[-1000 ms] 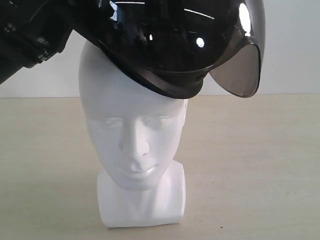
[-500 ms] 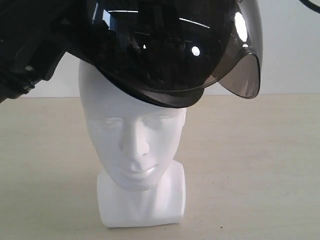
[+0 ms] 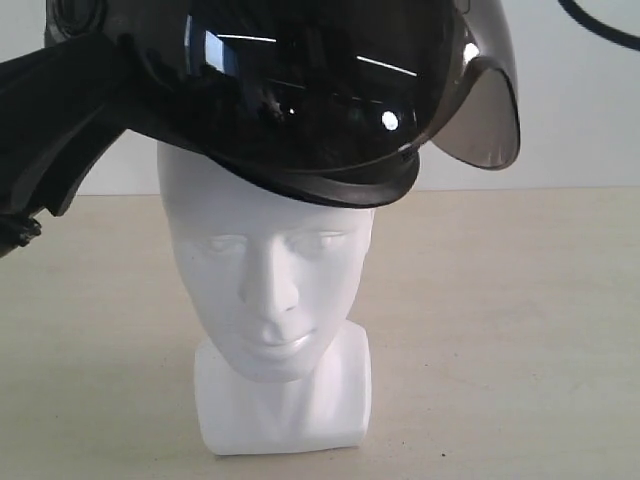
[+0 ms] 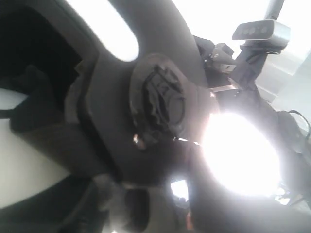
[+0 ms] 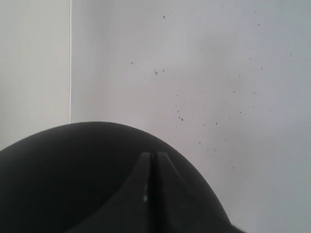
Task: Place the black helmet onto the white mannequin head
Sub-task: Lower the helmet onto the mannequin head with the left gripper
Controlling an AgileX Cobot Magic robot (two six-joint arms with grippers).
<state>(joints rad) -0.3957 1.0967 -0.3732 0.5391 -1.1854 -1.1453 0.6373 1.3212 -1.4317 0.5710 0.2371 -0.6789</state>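
- Helmet sits tilted on the head, touching its crown, beside the left arm; cannot tell whether the left fingers grip it
- Right gripper fingers pressed together, empty

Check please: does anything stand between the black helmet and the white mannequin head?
Nothing visible does. The black helmet hangs tilted over the crown of the white mannequin head, its rim low over the forehead.

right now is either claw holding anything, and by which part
The left claw grips the black helmet at its side edge near the round pivot; exact contact is hidden. The right claw is shut, holding nothing.
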